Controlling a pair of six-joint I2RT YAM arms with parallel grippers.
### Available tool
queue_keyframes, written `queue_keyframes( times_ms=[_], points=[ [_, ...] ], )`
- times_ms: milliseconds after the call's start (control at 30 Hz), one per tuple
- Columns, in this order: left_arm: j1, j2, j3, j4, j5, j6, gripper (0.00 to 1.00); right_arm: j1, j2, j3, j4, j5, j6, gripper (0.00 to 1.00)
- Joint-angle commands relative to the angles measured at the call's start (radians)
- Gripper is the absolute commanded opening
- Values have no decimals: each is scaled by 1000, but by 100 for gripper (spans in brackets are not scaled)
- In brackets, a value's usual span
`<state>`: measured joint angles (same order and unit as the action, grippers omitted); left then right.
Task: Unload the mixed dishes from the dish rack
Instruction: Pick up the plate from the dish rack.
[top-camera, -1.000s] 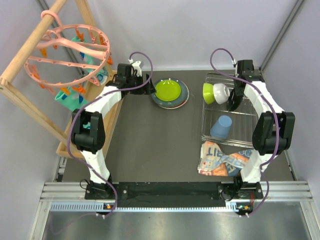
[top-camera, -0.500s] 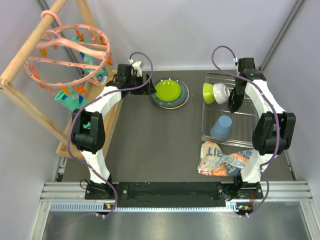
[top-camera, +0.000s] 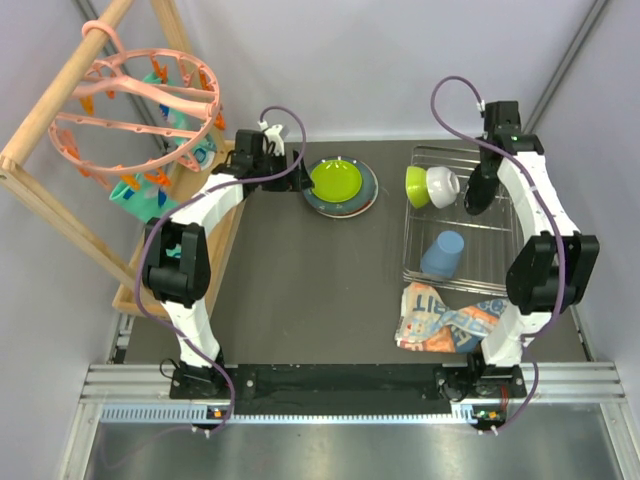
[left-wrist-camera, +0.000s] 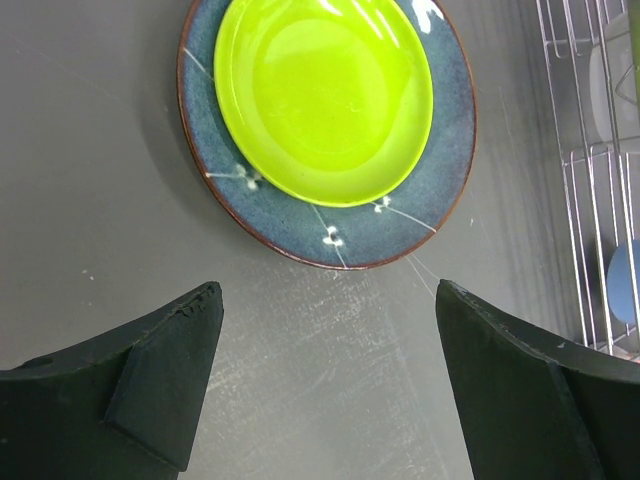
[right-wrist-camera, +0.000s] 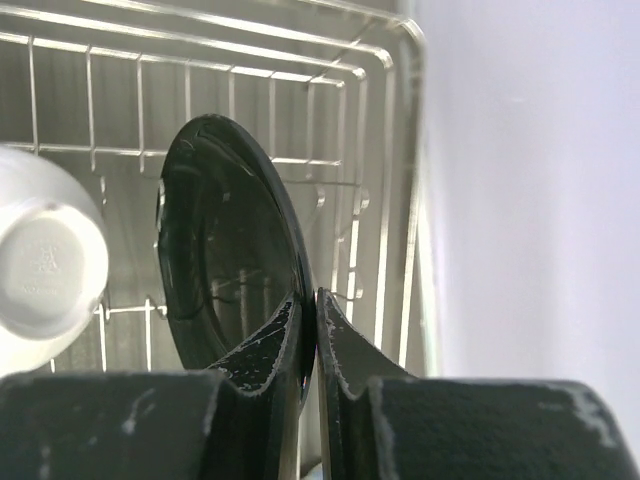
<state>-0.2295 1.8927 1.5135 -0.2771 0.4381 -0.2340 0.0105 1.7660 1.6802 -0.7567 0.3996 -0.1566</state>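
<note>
- Printed packet (top-camera: 440, 318): flat on the table (top-camera: 300, 280), touching the near end of the dish rack; not a dish.
- Dish rack (top-camera: 482, 262): silver wire basket on the right side of the table.
- Blue cup (top-camera: 443, 253): tilted, in the near half of the rack; not yet taken out.
- White bowl (top-camera: 443, 185) and lime-green bowl (top-camera: 416, 186): on edge, touching each other, in the far half of the rack.
- Dark plate (right-wrist-camera: 215, 260): glossy, held on edge, being lifted out of the rack's far right part, just beside the white bowl.
- Right hand (right-wrist-camera: 308, 305): pressed together on the dark plate's rim, pinching it. Judged step: removing this plate. The next move calls for a continued straight lift clear of wires and bowl, then a carry leftward.
- Lime-green plate (left-wrist-camera: 320, 95) on teal speckled plate (left-wrist-camera: 440, 190): stacked on the table left of the rack, already unloaded.
- Left hand (left-wrist-camera: 325, 300): spread wide, empty, near the stack.
- Wooden frame (top-camera: 60, 215): far left, carrying a pink clip ring.
</note>
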Motion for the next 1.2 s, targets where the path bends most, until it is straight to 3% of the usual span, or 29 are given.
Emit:
queue_keyframes(
  times_ms=[0, 533, 833, 1167],
  points=[
    [4, -56, -22, 58, 28, -7, 91, 3, -79, 87, -15, 71, -27, 0],
    [4, -81, -24, 67, 47, -14, 91, 8, -206, 76, 10, 200, -152, 0],
    [-24, -87, 1, 92, 203, 5, 89, 8, -345, 92, -66, -8, -101, 0],
    [-192, -196, 2, 49, 209, 171, 89, 68, -493, 76, -108, -313, -70, 0]
  ],
)
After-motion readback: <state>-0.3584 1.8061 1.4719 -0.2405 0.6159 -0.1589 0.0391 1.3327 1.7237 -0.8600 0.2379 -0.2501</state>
